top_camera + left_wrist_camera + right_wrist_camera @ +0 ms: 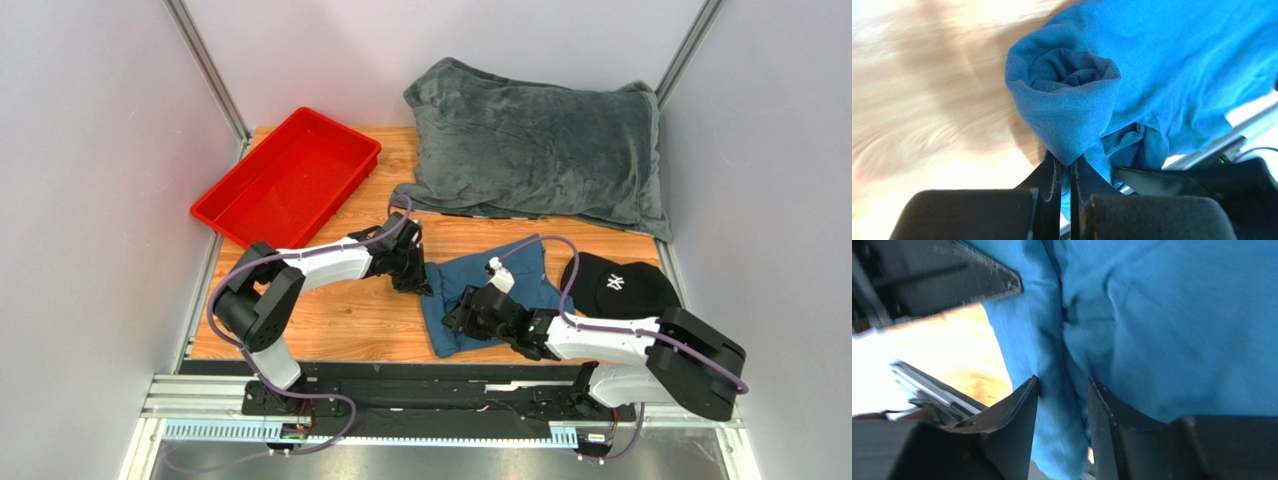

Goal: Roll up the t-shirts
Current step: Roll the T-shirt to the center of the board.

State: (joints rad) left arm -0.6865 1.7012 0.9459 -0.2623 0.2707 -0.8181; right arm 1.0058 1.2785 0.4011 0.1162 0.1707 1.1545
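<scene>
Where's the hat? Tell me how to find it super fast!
Look at the wooden table, along its right edge, just in front of the big fuzzy grey blanket. Right of the blue t-shirt sits the hat. It is the only black cloth thing there, rounded, with a white logo.

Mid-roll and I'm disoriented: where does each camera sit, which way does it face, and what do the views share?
Top external: above and behind the robot, facing down onto the table; left arm, right arm, t-shirt, red tray, grey blanket, black cap.
Left wrist: looks along the left gripper, shut on the t-shirt's rolled end.
Right wrist: looks along the right gripper, fingers apart, a fold between.
Shared: all three show the t-shirt.
</scene>
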